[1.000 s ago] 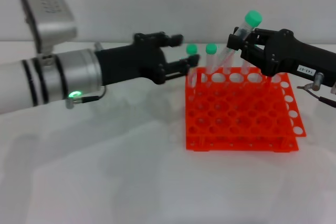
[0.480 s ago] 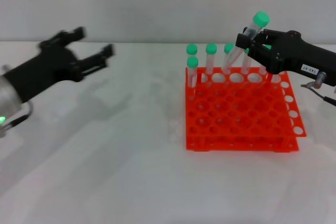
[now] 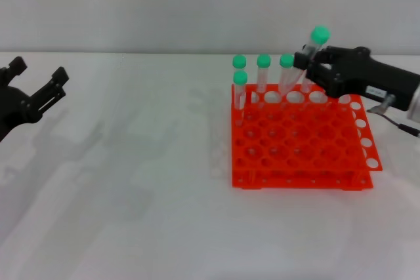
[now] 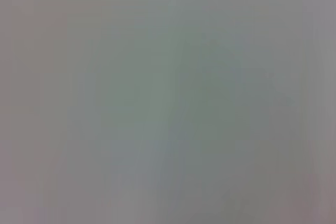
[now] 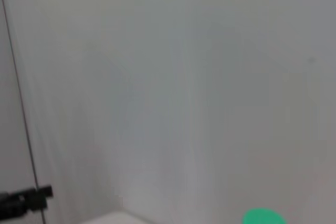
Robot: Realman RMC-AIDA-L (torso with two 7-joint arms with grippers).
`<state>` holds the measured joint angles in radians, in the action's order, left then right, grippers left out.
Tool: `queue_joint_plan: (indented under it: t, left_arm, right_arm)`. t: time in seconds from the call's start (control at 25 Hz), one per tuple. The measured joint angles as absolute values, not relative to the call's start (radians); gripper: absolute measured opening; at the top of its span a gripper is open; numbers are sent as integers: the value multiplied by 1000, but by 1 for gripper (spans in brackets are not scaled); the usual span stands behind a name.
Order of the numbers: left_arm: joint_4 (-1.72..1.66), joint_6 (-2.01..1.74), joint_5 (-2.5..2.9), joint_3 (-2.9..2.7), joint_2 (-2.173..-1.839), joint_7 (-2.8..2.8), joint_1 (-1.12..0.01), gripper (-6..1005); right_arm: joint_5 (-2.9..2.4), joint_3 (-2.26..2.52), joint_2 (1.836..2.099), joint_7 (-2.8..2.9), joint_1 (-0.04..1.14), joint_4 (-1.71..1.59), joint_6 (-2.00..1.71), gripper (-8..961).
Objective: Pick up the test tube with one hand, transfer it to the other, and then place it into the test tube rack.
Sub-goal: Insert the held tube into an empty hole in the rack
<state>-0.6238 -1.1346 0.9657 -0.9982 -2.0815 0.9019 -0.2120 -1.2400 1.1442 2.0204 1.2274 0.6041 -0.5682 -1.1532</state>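
In the head view my right gripper (image 3: 304,63), black with a white label, is shut on a clear test tube (image 3: 315,44) with a green cap. It holds the tube tilted over the back right holes of the orange-red rack (image 3: 302,142), the tube's lower end down near the rack's top tier. My left gripper (image 3: 38,82) is open and empty at the far left edge, well away from the rack. The right wrist view shows the held tube's green cap (image 5: 262,217) at its edge. The left wrist view shows plain grey.
Several other green-capped tubes (image 3: 264,73) stand in the rack's back left holes, close beside the held tube. The rack stands on a white table (image 3: 144,181). A thin cable (image 3: 394,119) hangs under the right arm.
My left arm has pulled back to the far left, its gripper open. My right gripper has lowered the tube a little toward the rack's back row.
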Motion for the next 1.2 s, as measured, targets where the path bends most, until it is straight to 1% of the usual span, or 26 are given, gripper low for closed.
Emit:
queue_joint_plan:
  t: [0.4,1.2]
  left_arm:
    - [-600,-1144,953,-997,-2082,885,-198,885]
    - [-567,-1153,939,-1000,-2081,883,-204,885]
  right_arm:
    - [-1214,1294,2025,1224,668,-568,-1004,242]
    - [-1202,1415,2028,1211,714,-569,-857,263]
